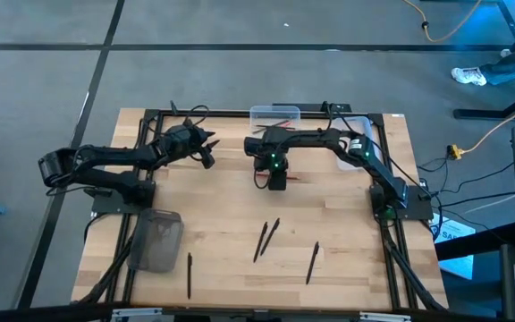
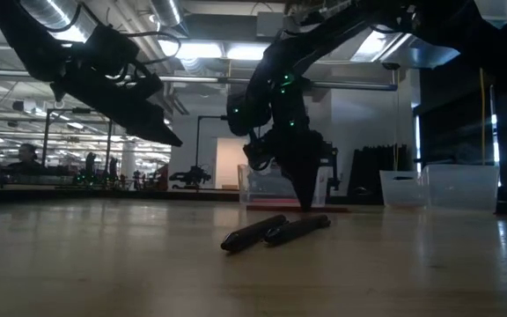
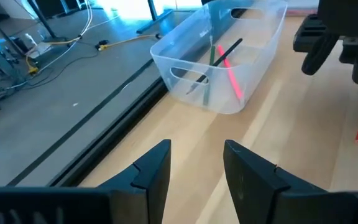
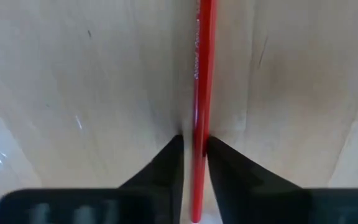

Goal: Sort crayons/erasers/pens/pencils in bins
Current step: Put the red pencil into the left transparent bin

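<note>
A red pencil (image 4: 204,68) lies flat on the wooden table near its middle, toward the far side; it also shows in the high view (image 1: 290,179). My right gripper (image 1: 277,182) points down onto it, with one finger on each side (image 4: 194,155). My left gripper (image 3: 194,158) is open and empty, above the table at the far left (image 1: 206,150). One clear bin (image 3: 229,56) at the far edge holds a green, a pink-red and a dark stick. A second clear bin (image 1: 358,125) stands to its right. The smoky grey bin (image 1: 156,240) is near the left front. My right gripper is slightly open, with the red pencil's shaft (image 4: 199,140) between its two fingertips (image 4: 173,155). The fingers come from above, pointing down, one on each side of the shaft. The pencil lies level on the table (image 2: 324,209).
Two dark pens (image 1: 266,239) lie side by side at the front middle. One more pen (image 1: 312,261) is to their right and another (image 1: 189,273) is beside the grey bin. A black frame (image 1: 240,114) runs round the table's edges.
</note>
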Motion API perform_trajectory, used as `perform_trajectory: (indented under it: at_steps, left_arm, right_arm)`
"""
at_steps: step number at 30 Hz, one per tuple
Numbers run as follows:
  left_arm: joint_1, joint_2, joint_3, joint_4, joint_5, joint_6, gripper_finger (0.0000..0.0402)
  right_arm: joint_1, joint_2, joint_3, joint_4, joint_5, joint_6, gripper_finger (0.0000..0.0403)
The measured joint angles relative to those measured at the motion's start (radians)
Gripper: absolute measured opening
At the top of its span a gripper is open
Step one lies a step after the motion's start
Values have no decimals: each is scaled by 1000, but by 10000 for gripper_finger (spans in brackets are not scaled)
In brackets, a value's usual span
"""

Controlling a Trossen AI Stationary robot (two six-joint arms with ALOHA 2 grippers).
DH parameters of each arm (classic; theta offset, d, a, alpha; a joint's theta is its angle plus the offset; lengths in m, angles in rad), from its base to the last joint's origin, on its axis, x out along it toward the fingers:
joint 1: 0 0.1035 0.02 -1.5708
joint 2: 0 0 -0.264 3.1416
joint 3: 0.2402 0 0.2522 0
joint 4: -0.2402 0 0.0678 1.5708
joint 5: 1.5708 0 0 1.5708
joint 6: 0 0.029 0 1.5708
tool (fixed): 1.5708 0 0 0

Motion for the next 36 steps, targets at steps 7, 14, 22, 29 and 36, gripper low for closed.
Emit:
perform_trajectory:
  at_steps: [7,14,22,29,36]
  left_arm:
    - [-3,-5,0,-4,-1,-2,141]
    - [-10,-5,0,-10,-1,3,141]
    - [-10,-5,0,-10,-1,4,141]
    - [-10,-5,0,-10,-1,4,141]
    - [-10,-5,0,-10,-1,5,141]
  right_arm:
    - [0,-10,-77,57,-15,87,111]
    - [25,-12,-96,83,22,178,80]
    - [66,-12,-94,99,98,191,34]
    - [68,-12,-94,105,107,187,33]
    - [68,-12,-94,104,132,176,33]
